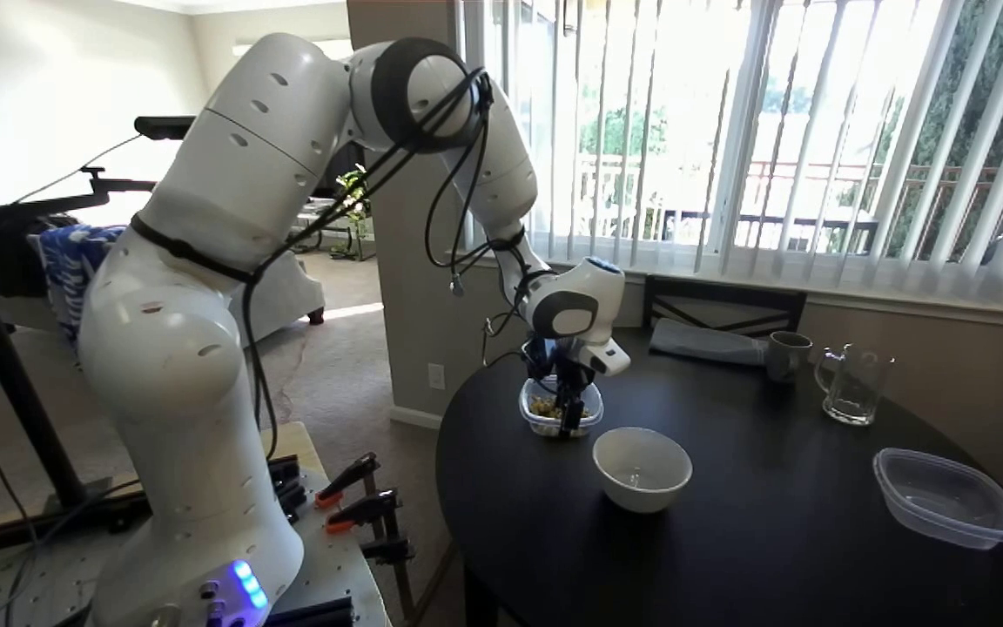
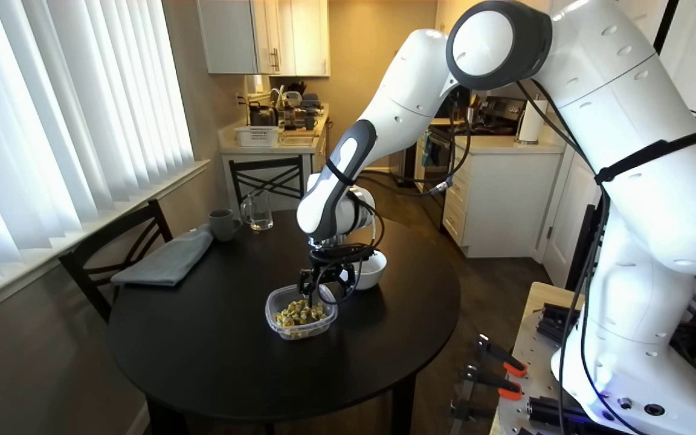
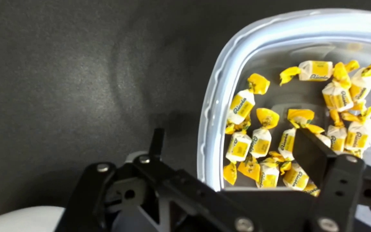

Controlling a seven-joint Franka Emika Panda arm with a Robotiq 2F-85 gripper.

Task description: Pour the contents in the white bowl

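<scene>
The yellow-and-white wrapped candies (image 3: 261, 146) are contained in the clear rounded-square plastic tub (image 3: 210, 119), near the smooth white round bowl (image 1: 642, 470) on the round black desk (image 2: 215, 350). The black fingers (image 3: 311, 154) are parted, with the tub's wall between them. If this wall is pinched weakly, the tub may be twisted and candies spilled.

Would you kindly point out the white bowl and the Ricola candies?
White bowl (image 1: 642, 464): in an exterior view, on its inner surface.
Ricola candies (image 3: 286, 144): in the wrist view, on one candy's wrapper.
</scene>
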